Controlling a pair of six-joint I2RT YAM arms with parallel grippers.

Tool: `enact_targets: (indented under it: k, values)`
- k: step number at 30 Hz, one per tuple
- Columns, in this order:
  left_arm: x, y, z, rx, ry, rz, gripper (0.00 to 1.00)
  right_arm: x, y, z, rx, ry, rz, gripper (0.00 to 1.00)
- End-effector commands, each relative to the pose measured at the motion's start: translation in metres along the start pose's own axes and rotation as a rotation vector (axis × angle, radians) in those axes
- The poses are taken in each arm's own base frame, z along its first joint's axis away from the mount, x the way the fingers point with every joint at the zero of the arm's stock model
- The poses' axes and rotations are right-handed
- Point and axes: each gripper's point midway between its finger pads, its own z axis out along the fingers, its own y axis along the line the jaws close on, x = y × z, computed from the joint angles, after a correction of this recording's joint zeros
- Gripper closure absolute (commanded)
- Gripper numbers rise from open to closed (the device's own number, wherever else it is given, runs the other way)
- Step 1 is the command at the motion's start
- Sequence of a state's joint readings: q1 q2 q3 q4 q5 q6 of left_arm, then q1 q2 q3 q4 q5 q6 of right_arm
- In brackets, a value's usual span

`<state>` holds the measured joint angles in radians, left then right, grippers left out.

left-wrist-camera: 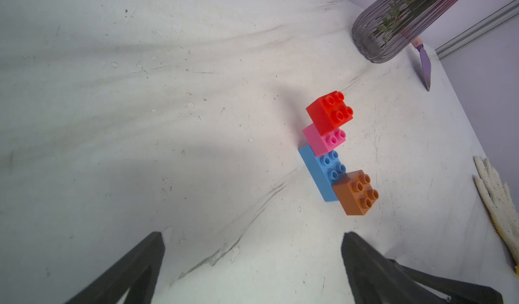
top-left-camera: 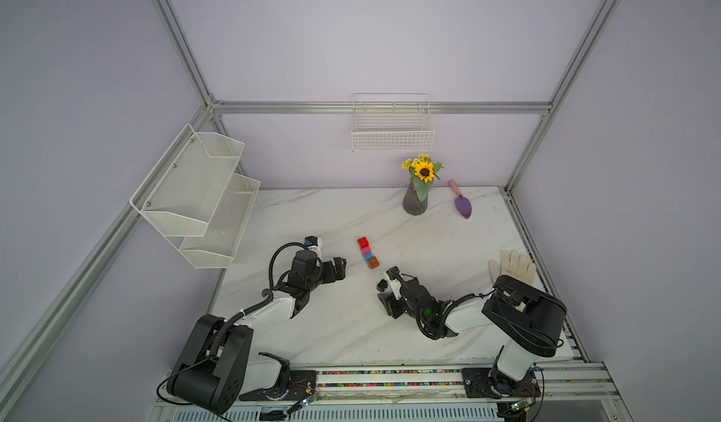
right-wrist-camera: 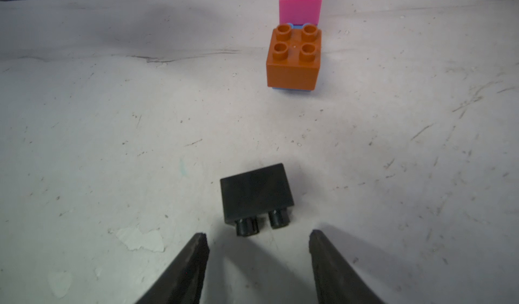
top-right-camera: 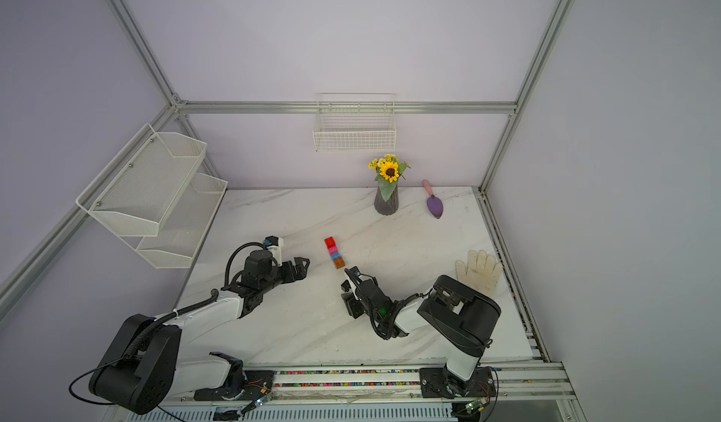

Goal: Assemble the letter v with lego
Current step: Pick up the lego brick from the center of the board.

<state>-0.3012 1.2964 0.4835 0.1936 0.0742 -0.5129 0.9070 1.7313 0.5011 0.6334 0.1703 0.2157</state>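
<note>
Right pincer (right-wrist-camera: 258, 233) agape before studded black brick (right-wrist-camera: 256, 194)

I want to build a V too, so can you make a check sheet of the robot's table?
Surface: white marble-look tabletop, scuffed.
Job's things: red square plastic brick, pink square brick, long light-blue brick and orange-brown square brick joined; black square brick loose, on its side.
Clutter: grey ribbed vase of sunflowers, purple trowel, white glove.
End effectors: left end effector open, empty; right end effector open, facing the black brick.
Cables: black cables looped along both arms.
Surroundings: white mesh shelf, white wire basket, aluminium frame.
</note>
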Motion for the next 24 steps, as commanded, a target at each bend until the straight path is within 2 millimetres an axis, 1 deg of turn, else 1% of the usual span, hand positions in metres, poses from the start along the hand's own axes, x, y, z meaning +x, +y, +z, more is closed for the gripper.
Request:
enact_targets:
  k: [1, 7, 12, 19, 24]
  values:
    - [-0.0095, -0.0019, -0.0051, 0.009, -0.042, -0.004, 0.00, 0.0336, -0.0069, 0.0038, 0.032, 0.099, -0.006, 0.40]
    - [-0.0115, -0.0021, -0.0058, 0.005, -0.044, 0.001, 0.00, 0.0367, -0.0089, 0.0050, 0.038, 0.093, 0.001, 0.42]
    - [-0.0093, -0.0017, -0.0035, 0.007, -0.037, -0.003, 0.00, 0.0385, -0.0089, 0.0103, 0.044, 0.099, 0.000, 0.42]
    - [-0.0075, 0.0000, -0.0019, 0.002, -0.035, 0.000, 0.00, 0.0391, -0.0120, 0.0096, 0.058, 0.089, 0.005, 0.43]
    - [-0.0071, 0.0000, -0.0007, 0.003, -0.035, -0.002, 0.00, 0.0403, -0.0123, 0.0094, 0.058, 0.089, 0.007, 0.48]
